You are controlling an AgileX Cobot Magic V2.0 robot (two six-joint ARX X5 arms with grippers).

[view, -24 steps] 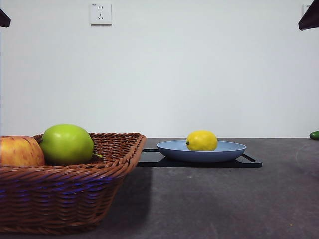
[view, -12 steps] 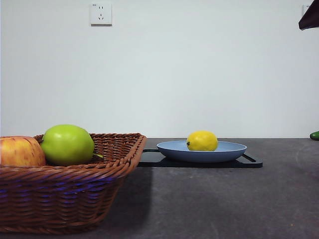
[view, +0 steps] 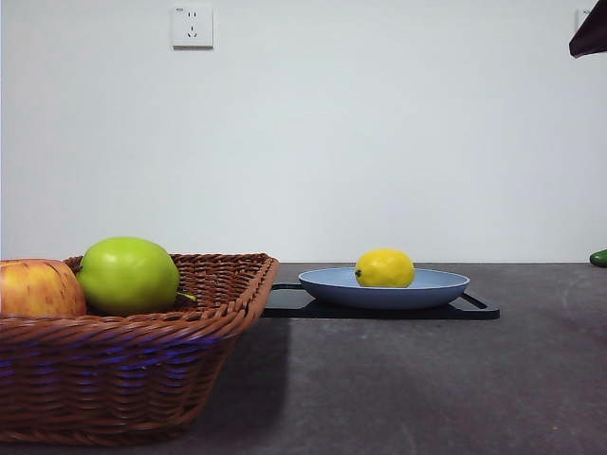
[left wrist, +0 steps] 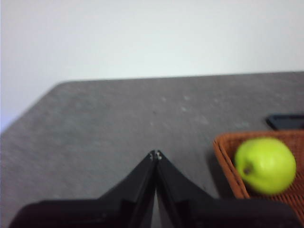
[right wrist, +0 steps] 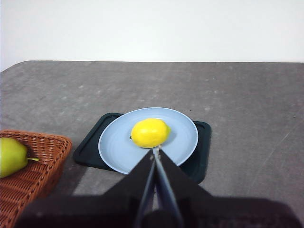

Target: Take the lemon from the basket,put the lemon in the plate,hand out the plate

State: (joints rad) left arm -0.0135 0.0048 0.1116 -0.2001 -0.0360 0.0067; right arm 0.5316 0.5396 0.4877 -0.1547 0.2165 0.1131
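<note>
The yellow lemon [view: 384,268] [right wrist: 150,133] lies in the light blue plate [view: 436,284] [right wrist: 183,137], which rests on a black tray [view: 285,303] [right wrist: 90,147]. The brown wicker basket [view: 123,360] [right wrist: 28,175] [left wrist: 223,152] stands at the near left. My right gripper [right wrist: 156,149] is shut and empty, raised above the table on the near side of the plate; its arm shows as a dark tip [view: 590,33] at the top right of the front view. My left gripper [left wrist: 155,154] is shut and empty, held over bare table beside the basket.
A green apple [view: 128,276] [left wrist: 265,165] [right wrist: 12,156] and a red-yellow apple [view: 38,289] lie in the basket. A small green thing [view: 598,257] sits at the table's far right edge. A socket [view: 192,26] is on the white wall behind.
The dark tip of an arm at the top left corner of the front view has left the picture. The lemon, plate and basket have not moved.
</note>
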